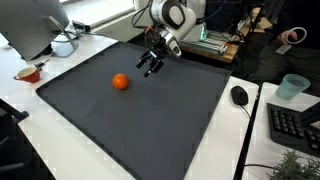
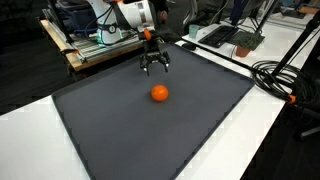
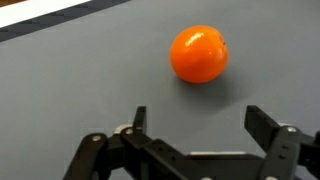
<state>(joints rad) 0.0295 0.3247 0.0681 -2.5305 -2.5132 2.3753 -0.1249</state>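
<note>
Orange (image 3: 198, 54) on grey mat (image 3: 70, 90), fingers (image 3: 265, 128) spread nearby

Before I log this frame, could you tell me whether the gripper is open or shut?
Open: the gripper shows its fingers wide apart, empty; the orange lies beyond them.

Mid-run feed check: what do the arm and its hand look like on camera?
The white robot arm has smooth, rounded segments, with a dark circular cap on one joint. It ends in a black two-finger hand built of open linkage bars with flat, blunt fingertips. In both exterior views the hand reads as a small dark claw. No markings on it can be made out, but cables run along the wrist by the hand.
</note>
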